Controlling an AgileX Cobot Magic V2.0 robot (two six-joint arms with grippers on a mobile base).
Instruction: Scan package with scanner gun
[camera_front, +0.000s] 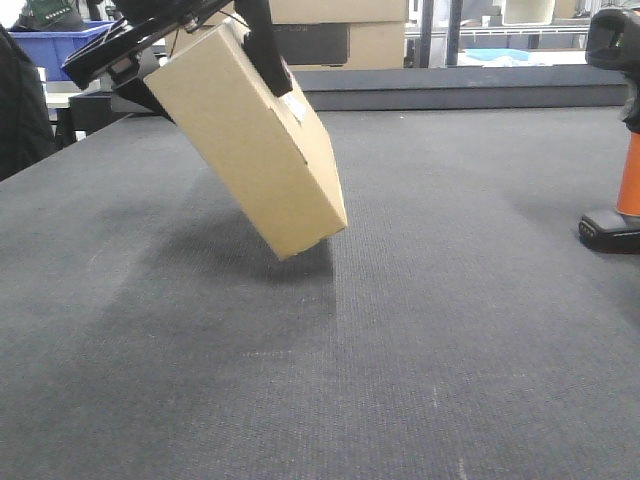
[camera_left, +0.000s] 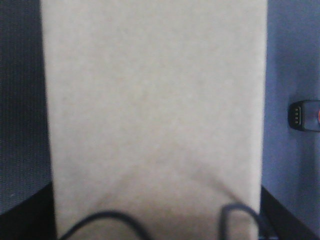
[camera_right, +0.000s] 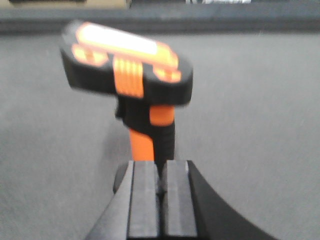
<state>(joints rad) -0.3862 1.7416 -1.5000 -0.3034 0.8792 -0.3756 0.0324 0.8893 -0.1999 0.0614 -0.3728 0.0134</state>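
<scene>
Package (camera_front: 250, 150) hangs clear of the desk (camera_front: 450, 350) in the front-facing view, pinched at its upper end by the left end effector (camera_front: 210, 70), whose black fingers press on opposite sides. It is tipped so that its lower corner comes nearest the desk without touching, and a shadow lies beneath it. I judge the tilt is meant to turn a side toward the scanner gun (camera_front: 630, 170). The gun stands upright on its flat black base, well apart from the package and to its right at the picture's edge. The package is plain tan cardboard with crisp edges. A small white patch (camera_front: 296, 106) beside the front finger is probably the barcode label, but it is too small to read. Larger cardboard boxes (camera_front: 340, 40) with a dark panel sit behind the package.

In the left wrist view, one broad blank face of the package (camera_left: 155, 115) fills nearly everything, blurred by closeness. No label shows on this face. Dark cables (camera_left: 100, 220) loop across its lower edge. To the right of the package, only the black base of the scanner gun (camera_left: 305, 116) peeps in, resting on the desk (camera_left: 20, 100).

In the right wrist view the package is out of sight. The scanner gun (camera_right: 130, 75) stands close ahead, with its black head trimmed in orange and its orange handle running down behind the right end effector (camera_right: 160, 200). The fingers (camera_right: 144, 200) are pressed almost together, with nothing seen between them, so the handle seems not yet grasped. The approach looks lined up on the handle, and the fingers would have to spread first.
</scene>
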